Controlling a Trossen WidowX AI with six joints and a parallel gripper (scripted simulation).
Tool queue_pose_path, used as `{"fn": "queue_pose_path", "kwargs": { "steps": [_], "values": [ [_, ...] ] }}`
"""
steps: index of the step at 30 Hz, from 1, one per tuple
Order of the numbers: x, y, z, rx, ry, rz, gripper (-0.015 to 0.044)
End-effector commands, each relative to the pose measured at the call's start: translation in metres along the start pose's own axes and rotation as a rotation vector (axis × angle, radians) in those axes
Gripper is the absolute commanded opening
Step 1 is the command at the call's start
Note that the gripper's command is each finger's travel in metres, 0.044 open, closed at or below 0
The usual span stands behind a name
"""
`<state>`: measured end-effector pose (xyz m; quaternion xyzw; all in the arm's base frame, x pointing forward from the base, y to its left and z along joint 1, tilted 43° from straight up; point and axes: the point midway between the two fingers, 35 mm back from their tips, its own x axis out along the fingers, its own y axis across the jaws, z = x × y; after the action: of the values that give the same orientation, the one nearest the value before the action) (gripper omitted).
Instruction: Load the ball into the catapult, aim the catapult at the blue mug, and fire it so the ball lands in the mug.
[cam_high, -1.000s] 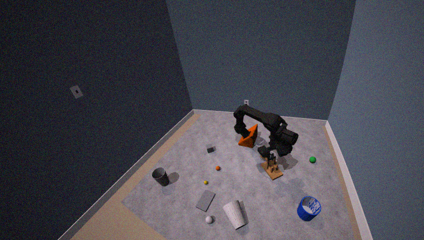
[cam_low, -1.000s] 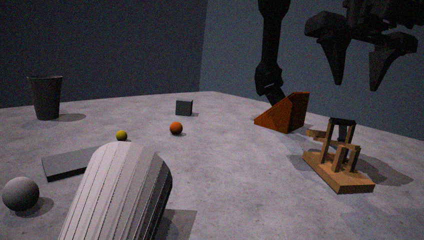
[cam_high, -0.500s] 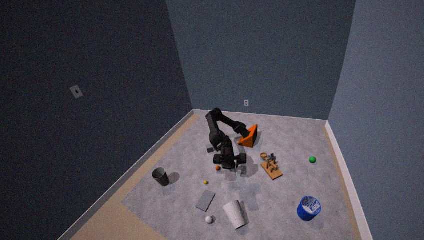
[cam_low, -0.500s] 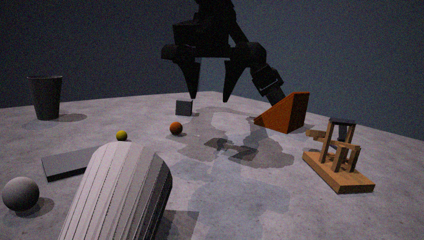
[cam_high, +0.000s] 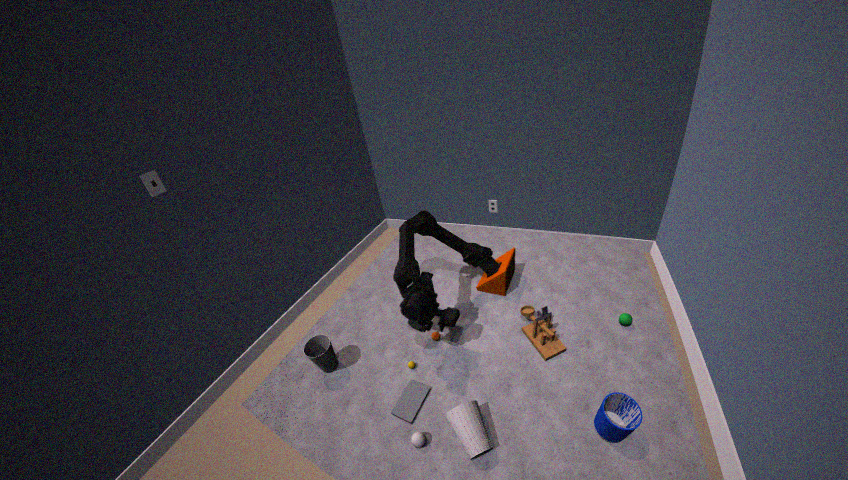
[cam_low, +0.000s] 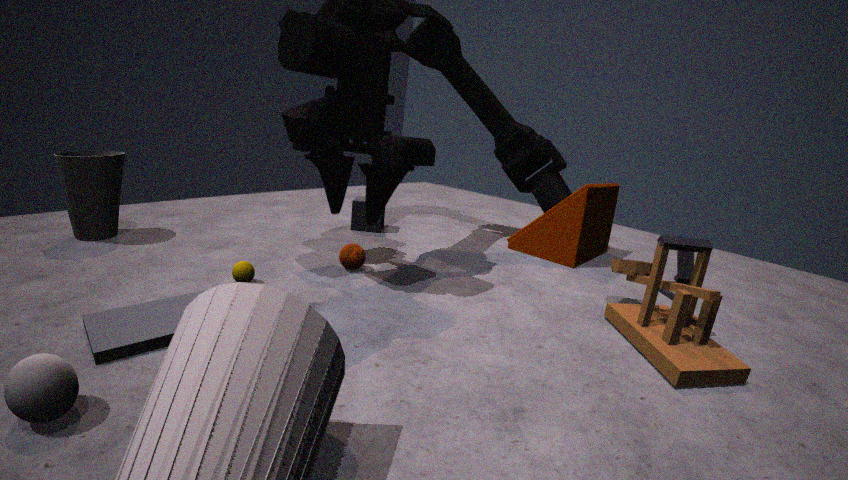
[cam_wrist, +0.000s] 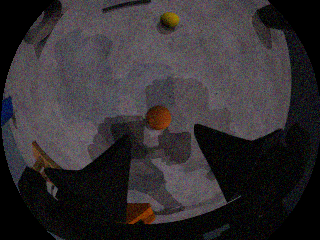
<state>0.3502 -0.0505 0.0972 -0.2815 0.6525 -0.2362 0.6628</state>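
Observation:
An orange ball (cam_high: 435, 336) (cam_low: 352, 256) (cam_wrist: 159, 118) lies on the floor. My gripper (cam_high: 432, 328) (cam_low: 355, 216) (cam_wrist: 162, 134) is open and empty, pointing down above and slightly behind the orange ball. The wooden catapult (cam_high: 551, 350) (cam_low: 684, 364) (cam_wrist: 44, 156) stands to the right in the top and exterior views, its round cup (cam_high: 527, 311) empty and facing the arm's side. The blue mug (cam_high: 611, 423) stands upright and open at the front right in the top view; a sliver of blue (cam_wrist: 6, 111) shows at the wrist view's left edge.
A yellow ball (cam_high: 411, 364) (cam_low: 243, 271) (cam_wrist: 170, 20), a grey slab (cam_high: 411, 401), a white ball (cam_high: 418, 439) and a tipped white cup (cam_high: 470, 429) lie in front. A dark cup (cam_high: 321, 355) stands left, a green ball (cam_high: 625, 319) right, an orange wedge (cam_low: 553, 231) by the arm's base.

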Motion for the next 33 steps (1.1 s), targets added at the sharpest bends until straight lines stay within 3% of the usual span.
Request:
{"fn": "queue_pose_path", "kwargs": {
  "steps": [1,32,33],
  "values": [
    [0.011,0.0,-0.003,-0.009,0.005,-0.007,0.03],
    [0.055,-0.001,-0.004,-0.009,0.005,-0.009,0.03],
    [0.055,-0.001,-0.004,-0.009,0.005,-0.009,0.0274]
  ]
}}
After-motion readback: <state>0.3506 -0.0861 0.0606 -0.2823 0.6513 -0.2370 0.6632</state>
